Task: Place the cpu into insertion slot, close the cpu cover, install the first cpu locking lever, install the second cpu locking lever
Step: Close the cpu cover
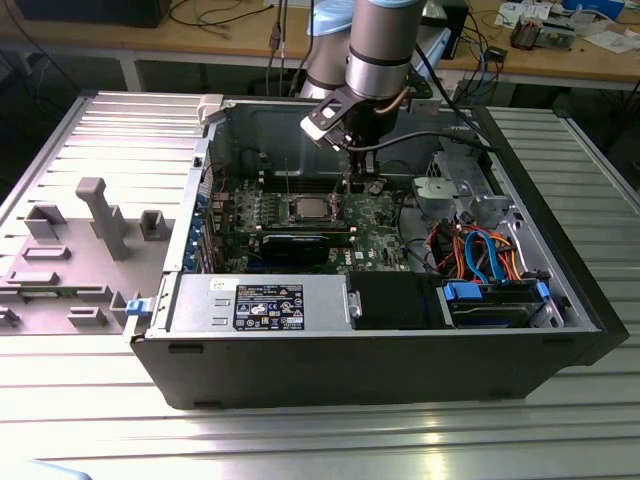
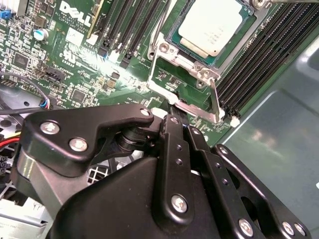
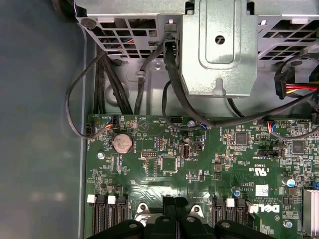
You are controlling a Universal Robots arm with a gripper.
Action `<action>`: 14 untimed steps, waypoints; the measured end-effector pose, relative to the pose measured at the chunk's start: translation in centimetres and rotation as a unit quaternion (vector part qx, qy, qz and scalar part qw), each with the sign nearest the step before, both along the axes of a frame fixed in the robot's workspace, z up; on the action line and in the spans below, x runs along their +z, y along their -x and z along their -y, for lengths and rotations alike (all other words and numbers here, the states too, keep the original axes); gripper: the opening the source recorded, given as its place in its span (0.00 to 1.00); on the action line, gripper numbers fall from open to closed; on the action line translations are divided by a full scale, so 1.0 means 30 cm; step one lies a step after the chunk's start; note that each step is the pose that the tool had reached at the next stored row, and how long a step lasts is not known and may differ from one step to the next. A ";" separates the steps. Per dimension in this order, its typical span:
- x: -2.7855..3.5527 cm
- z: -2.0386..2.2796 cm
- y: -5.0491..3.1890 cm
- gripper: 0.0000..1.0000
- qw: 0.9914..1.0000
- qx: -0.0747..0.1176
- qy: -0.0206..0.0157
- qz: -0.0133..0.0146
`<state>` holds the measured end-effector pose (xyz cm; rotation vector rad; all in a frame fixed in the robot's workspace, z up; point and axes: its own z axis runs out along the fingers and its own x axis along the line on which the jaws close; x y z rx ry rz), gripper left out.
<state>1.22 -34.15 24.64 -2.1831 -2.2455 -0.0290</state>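
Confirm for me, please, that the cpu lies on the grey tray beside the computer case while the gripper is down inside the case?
Not quite: the second wrist view shows the cpu set into the green circuit board inside the case. The gripper is indeed down inside the case.

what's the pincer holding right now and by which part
Cannot be told. The black pincer meets the free end of the thin silver metal locking lever; whether it clamps that end or only presses on it is hidden.
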 end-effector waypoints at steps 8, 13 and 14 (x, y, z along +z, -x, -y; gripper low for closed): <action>-0.001 0.000 0.016 0.11 1.000 0.000 0.000 0.000; -0.001 0.000 0.019 0.11 1.000 0.000 0.000 0.000; -0.001 0.000 0.019 0.11 1.000 0.000 0.000 0.000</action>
